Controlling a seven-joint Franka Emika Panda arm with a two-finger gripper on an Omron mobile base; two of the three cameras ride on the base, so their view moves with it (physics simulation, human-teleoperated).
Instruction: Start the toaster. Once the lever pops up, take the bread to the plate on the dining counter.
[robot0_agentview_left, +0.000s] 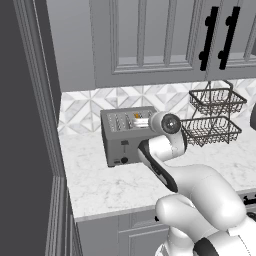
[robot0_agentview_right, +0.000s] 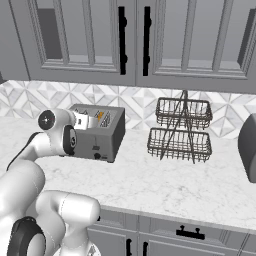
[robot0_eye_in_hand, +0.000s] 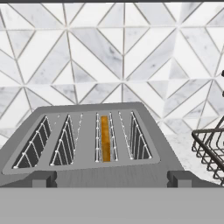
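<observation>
Bread (robot0_eye_in_hand: 105, 138) sunk in toaster (robot0_eye_in_hand: 87, 148) slot, third from left; fingers (robot0_eye_in_hand: 111, 178) apparently released, hovering above front edge.

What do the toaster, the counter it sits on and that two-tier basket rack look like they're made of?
The toaster looks like grey metal with a dull, brushed finish, flat panels and thin wire guards in its slots. The counter looks like polished white marble or a lookalike, given the faint grey veins. The basket rack appears to be thin dark wire, open mesh throughout.
</observation>
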